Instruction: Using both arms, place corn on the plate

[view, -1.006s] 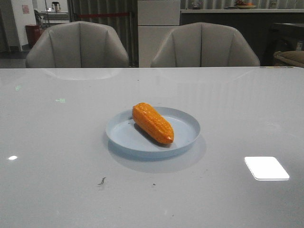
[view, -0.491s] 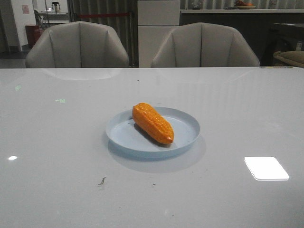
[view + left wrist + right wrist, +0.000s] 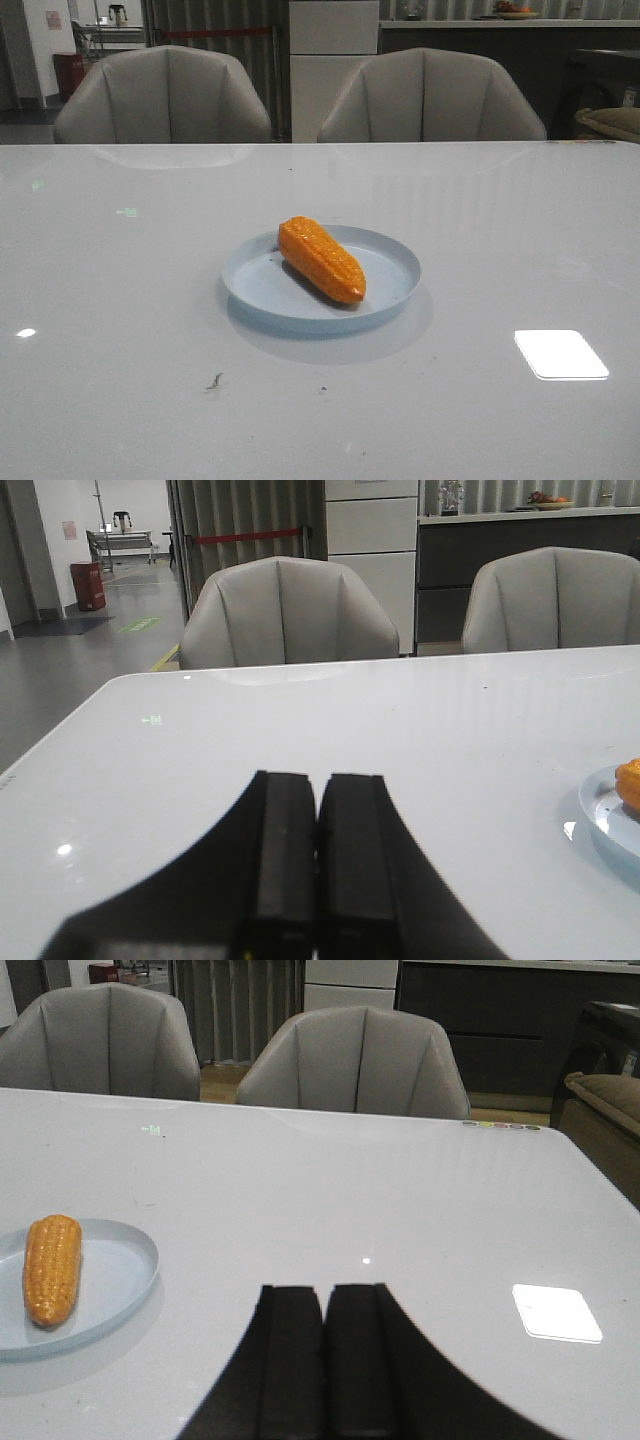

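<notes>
The orange corn [image 3: 321,258] lies flat on the pale-blue plate [image 3: 395,262] in the middle of the white table, its thin end toward the near right. It also shows in the right wrist view [image 3: 52,1268] on the plate [image 3: 118,1265]. In the left wrist view only an edge of the corn [image 3: 631,784] and of the plate [image 3: 602,815] shows. My left gripper [image 3: 319,780] is shut and empty, well off to the plate's left. My right gripper [image 3: 324,1292] is shut and empty, off to the plate's right. Neither arm shows in the front view.
Two grey chairs [image 3: 165,95] [image 3: 430,95] stand behind the table's far edge. A bright light reflection [image 3: 560,353] lies on the table at the near right. A small dark speck [image 3: 214,381] lies near the front.
</notes>
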Tool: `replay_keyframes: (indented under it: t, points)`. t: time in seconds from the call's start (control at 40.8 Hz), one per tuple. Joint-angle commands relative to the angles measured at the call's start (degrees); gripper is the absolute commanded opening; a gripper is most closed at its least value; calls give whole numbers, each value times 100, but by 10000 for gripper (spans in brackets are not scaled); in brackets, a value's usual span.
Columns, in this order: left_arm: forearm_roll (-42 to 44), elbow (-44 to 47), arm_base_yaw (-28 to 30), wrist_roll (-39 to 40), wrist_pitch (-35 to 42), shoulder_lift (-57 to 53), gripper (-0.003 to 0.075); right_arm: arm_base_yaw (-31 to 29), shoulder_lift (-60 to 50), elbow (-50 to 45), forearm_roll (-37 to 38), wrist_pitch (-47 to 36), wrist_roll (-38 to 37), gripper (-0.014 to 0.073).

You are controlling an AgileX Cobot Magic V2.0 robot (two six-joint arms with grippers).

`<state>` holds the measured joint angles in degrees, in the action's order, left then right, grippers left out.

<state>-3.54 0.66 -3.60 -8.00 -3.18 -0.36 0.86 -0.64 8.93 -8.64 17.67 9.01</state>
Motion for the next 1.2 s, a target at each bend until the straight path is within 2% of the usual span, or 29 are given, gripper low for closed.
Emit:
replay_keyframes:
  t: [0.0,0.221,1.177]
  points:
    - [-20,204,-35,17,475,-42,94,8,-129,-129,35,-576,56,56]
    - [-20,204,-35,17,475,-42,93,8,-129,-936,35,-1028,56,56]
    - [-20,204,-35,17,475,-42,94,8,-129,-936,35,-997,56,56]
